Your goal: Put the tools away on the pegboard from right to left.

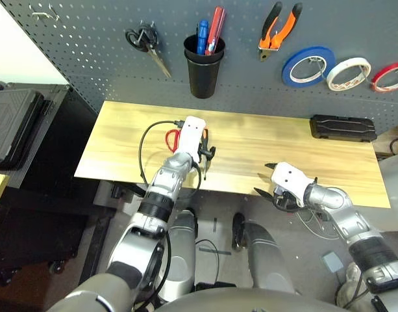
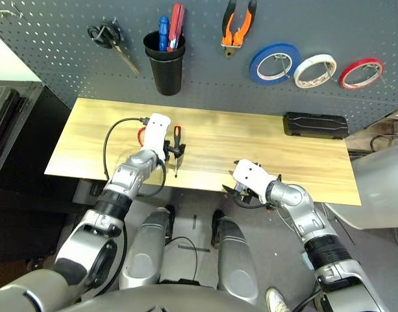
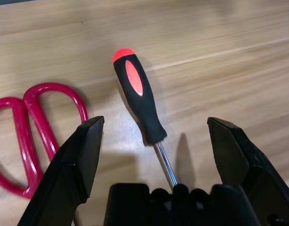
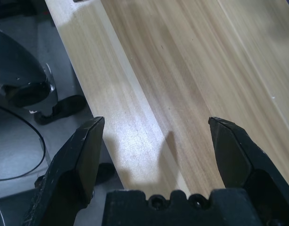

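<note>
Left gripper (image 3: 153, 155), jaws open, straddles the screwdriver (image 3: 139, 101); it should close squarely on the handle, clear of the scissors (image 3: 33, 136). Right jaws hang open.

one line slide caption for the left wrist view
Open left gripper hovering over the screwdriver on the wooden table, red-handled scissors alongside.
</note>
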Controlling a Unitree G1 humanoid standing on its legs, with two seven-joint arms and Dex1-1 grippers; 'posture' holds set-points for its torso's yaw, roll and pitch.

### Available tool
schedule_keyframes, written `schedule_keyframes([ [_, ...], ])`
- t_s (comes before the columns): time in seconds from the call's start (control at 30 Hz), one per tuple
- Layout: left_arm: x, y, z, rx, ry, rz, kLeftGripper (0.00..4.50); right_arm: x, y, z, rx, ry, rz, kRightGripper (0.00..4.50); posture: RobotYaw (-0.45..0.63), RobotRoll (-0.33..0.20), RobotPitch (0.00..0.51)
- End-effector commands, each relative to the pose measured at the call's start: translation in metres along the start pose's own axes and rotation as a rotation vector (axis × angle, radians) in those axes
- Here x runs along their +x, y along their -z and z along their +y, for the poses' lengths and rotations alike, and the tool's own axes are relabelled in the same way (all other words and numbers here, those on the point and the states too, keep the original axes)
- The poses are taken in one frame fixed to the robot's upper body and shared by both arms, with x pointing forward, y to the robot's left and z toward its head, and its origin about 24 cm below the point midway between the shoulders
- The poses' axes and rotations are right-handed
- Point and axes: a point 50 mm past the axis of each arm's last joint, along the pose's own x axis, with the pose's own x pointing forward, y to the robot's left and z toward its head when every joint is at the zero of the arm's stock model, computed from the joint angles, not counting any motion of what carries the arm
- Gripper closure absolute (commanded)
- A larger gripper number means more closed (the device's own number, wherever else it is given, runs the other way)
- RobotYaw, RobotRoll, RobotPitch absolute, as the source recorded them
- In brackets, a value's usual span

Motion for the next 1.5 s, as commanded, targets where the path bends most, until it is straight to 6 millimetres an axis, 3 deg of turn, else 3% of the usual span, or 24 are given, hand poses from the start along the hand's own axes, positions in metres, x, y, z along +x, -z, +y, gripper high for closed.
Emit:
schedule_keyframes([
  [0.03, 0.008, 0.012, -0.004, 0.001, 0.0, 0.054, 0.0, 0.001, -0.003, 0.005, 0.04, 0.028, -0.026, 0.08, 0.16, 0.0, 0.335],
  [0.5, 0.016, 0.034, 0.007, -0.016, -0.07, 0.167, 0.02, -0.005, -0.024, 0.004, 0.085, 0.109, -0.142, 0.02, 0.06, 0.0, 0.319],
  [0.6, 0.015, 0.037, 0.008, -0.025, -0.081, 0.179, 0.65, -0.006, -0.028, 0.002, 0.089, 0.124, -0.158, 0.0, 0.06, 0.0, 0.314],
  [0.9, 0.013, 0.042, 0.013, -0.06, -0.134, 0.17, 3.9, -0.008, -0.036, -0.005, 0.109, 0.132, -0.227, 0.0, 0.11, 0.0, 0.3],
  [1.2, 0.001, 0.034, 0.018, -0.273, -0.235, 0.073, 3.9, -0.003, -0.037, -0.01, 0.11, 0.05, -0.265, 0.0, 0.23, 0.0, 0.296],
  [1.5, -0.056, 0.015, 0.036, -0.397, -0.449, -0.135, 3.9, 0.018, -0.039, -0.021, 0.091, -0.02, -0.295, 0.0, 0.38, 0.0, 0.295],
])
